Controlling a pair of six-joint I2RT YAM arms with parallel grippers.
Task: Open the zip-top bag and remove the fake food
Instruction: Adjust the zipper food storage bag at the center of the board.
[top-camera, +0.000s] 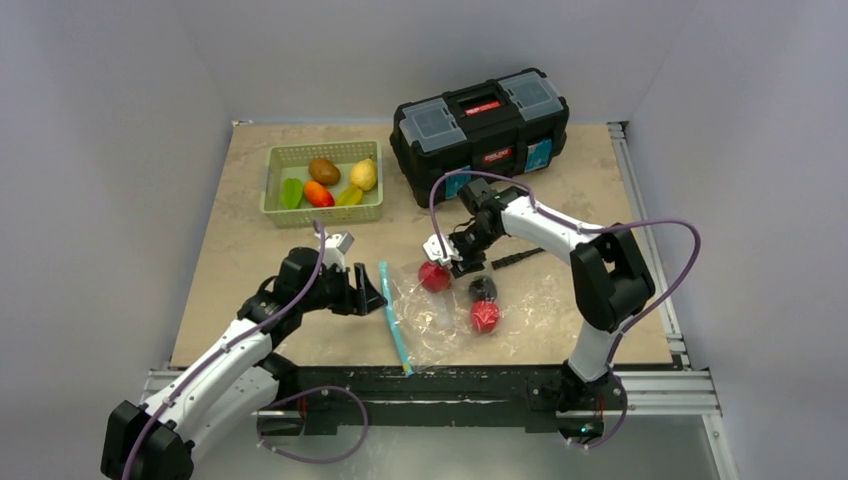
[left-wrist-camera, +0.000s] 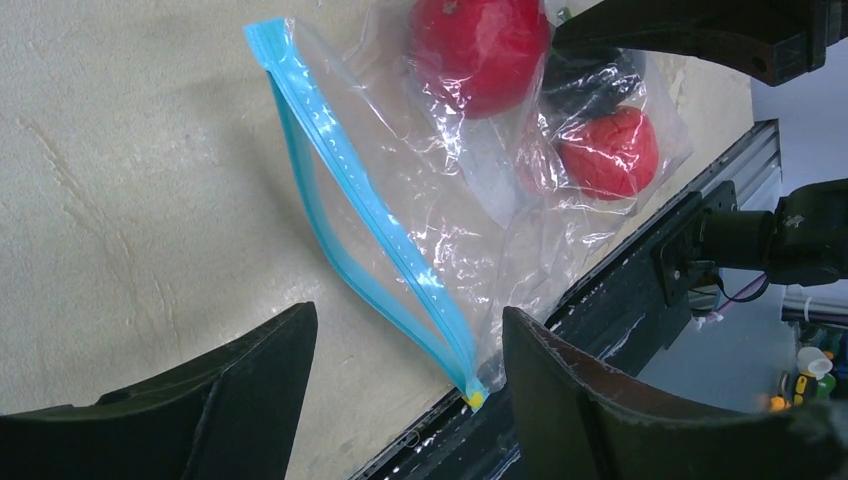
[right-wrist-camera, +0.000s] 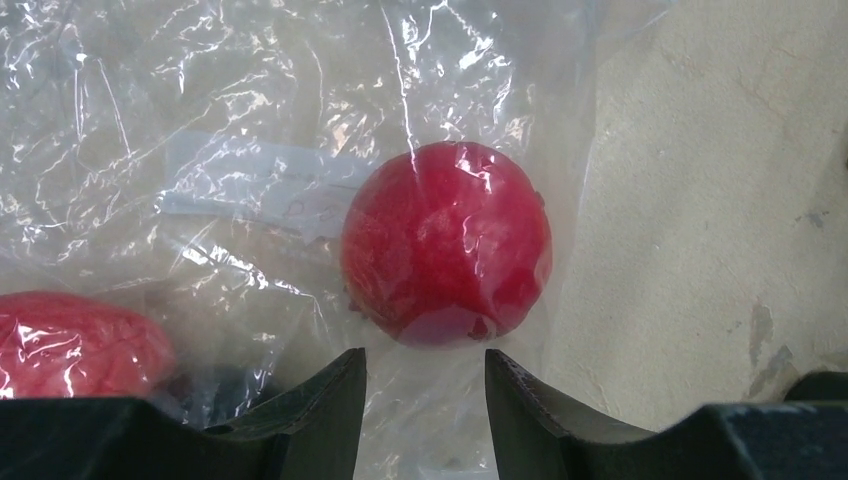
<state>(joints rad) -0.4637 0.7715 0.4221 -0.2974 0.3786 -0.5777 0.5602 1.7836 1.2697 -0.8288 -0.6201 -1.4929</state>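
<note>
Near the table's (top-camera: 240, 290) front edge lay the zip-top bag (top-camera: 440, 318), its zip strip (left-wrist-camera: 350, 215) parted, 2 red fake food (right-wrist-camera: 447, 243) pieces inside. The left gripper (left-wrist-camera: 405, 330) and right gripper (right-wrist-camera: 425, 365) stood spread, empty. Farther back, 5 pieces sat in the basket (top-camera: 322, 213); removal looked unfinished.

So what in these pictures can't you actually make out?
The dark item inside the zip-top bag: too small in the top view; in the left wrist view the right arm and crinkled plastic cover it.
The writing on the white label: right wrist view, blurred by plastic glare.
The lumpy red fruit: cut off by that view's left edge.
The black tool: top view, partly behind the right arm.
</note>
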